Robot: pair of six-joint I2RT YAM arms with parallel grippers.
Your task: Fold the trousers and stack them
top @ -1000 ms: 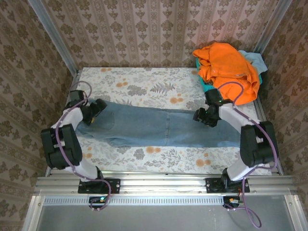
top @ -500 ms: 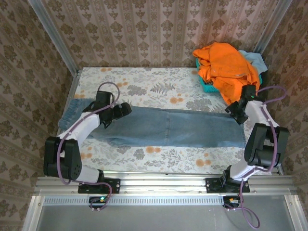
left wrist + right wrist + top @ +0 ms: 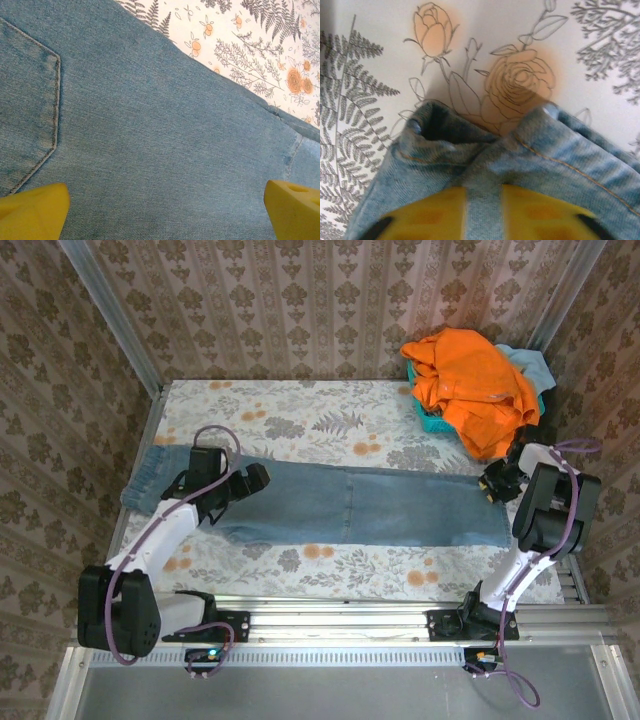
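Trousers (image 3: 360,505) laid flat, left to right across the floral worktop (image 3: 300,415); left claw (image 3: 250,478) released, fingers spread wide over the back-pocket area towards the left end; right claw (image 3: 494,483) clenched on the hem at the right end, denim bunched between its yellow fingers (image 3: 427,217).
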